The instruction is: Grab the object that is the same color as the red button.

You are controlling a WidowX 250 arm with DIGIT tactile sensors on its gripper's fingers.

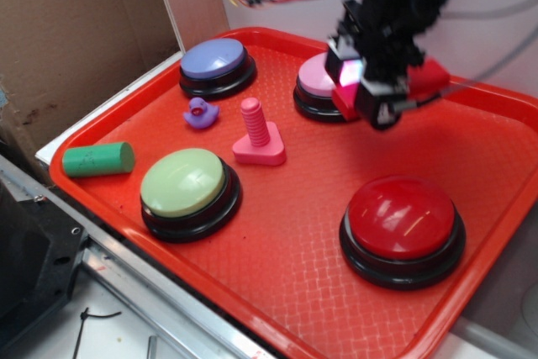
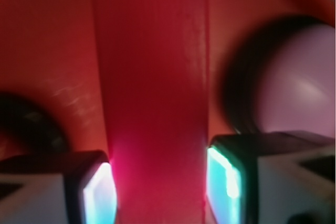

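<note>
The long flat red block (image 2: 155,77) runs straight up the wrist view between my two glowing pads (image 2: 223,174), which press on its sides. In the exterior view my gripper (image 1: 374,90) is shut on this red block (image 1: 429,77), holding it just above the tray near the back. The block's ends stick out on both sides of the fingers. The red button (image 1: 402,218), a glossy dome on a black base, sits at the front right of the tray, well apart from the gripper.
The red textured tray (image 1: 294,233) holds a pink button (image 1: 315,77) right behind the gripper, a purple button (image 1: 215,60), a green button (image 1: 187,182), a pink bolt toy (image 1: 256,132), a purple duck (image 1: 200,113) and a green cylinder (image 1: 99,160). Cardboard stands at left.
</note>
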